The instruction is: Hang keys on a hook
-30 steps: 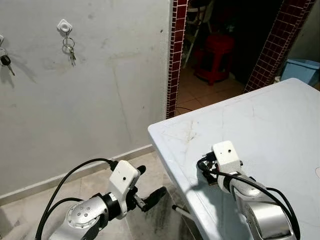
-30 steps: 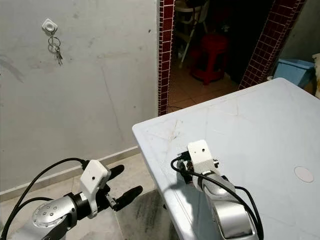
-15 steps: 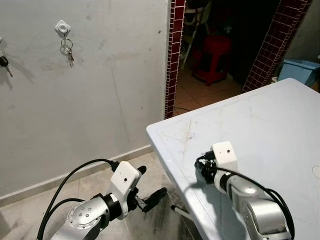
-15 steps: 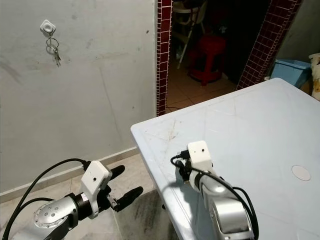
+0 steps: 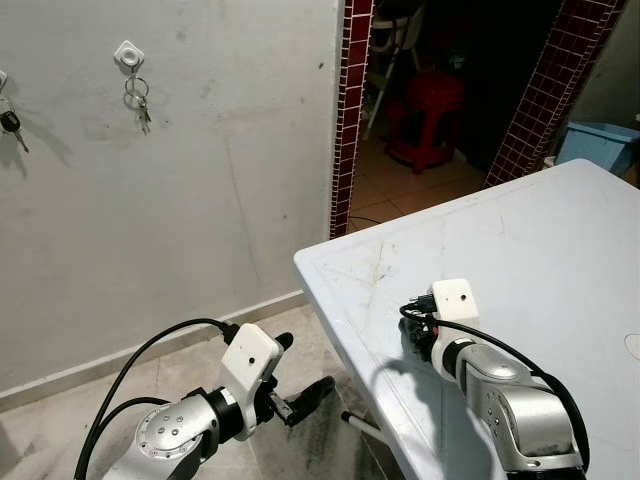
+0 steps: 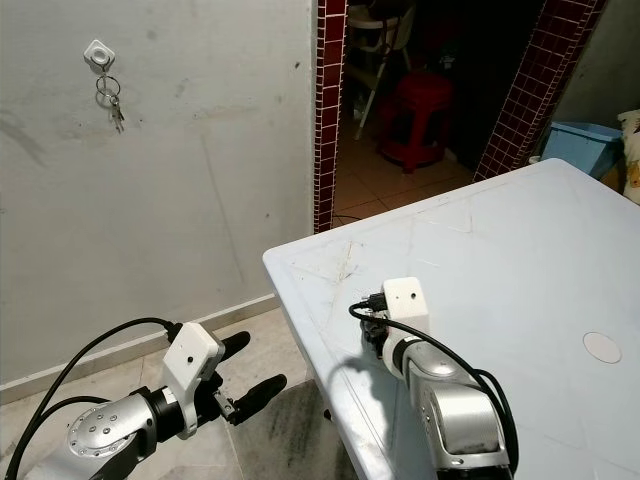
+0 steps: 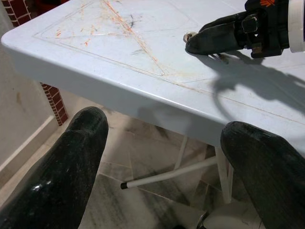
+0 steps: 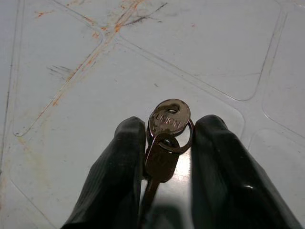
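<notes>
White table (image 5: 560,250) near a grey wall: our right gripper (image 8: 164,157) pinches small keys (image 8: 167,136) lying there. Light, stiff, slippery metal; we grip the ring. Left gripper (image 7: 167,157) spread wide.

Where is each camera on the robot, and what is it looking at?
Left eye view: on the head, looking forward and down at the wall, a hook with hung keys, and the table; both arms show.
Right eye view: on the head beside it, facing the same scene.
Left wrist view: on the left arm, looking along its open left gripper at the table edge and the right gripper.
Right wrist view: on the right arm, looking down at the keys between its fingers.
Shared: both wrist views show the scratched tabletop.
</notes>
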